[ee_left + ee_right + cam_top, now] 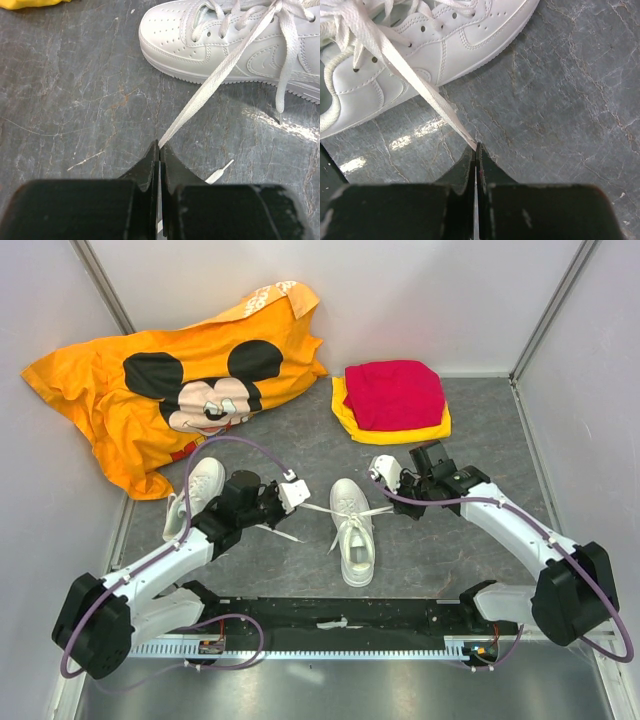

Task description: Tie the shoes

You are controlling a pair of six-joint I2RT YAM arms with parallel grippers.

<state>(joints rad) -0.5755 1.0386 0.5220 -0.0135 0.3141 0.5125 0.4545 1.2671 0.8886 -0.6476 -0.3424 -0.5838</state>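
Note:
One white sneaker lies in the middle of the table, toe toward the far side. The other sneaker lies at the left, partly under my left arm. My left gripper is shut on the sneaker's left lace, which runs taut from the shoe to the fingertips. The lace's loose tip lies on the table. My right gripper is shut on the right lace, taut between the shoe and the fingertips.
An orange cartoon-mouse shirt lies at the back left. A folded red cloth sits on a yellow cloth at the back right. White walls close in the grey table on three sides.

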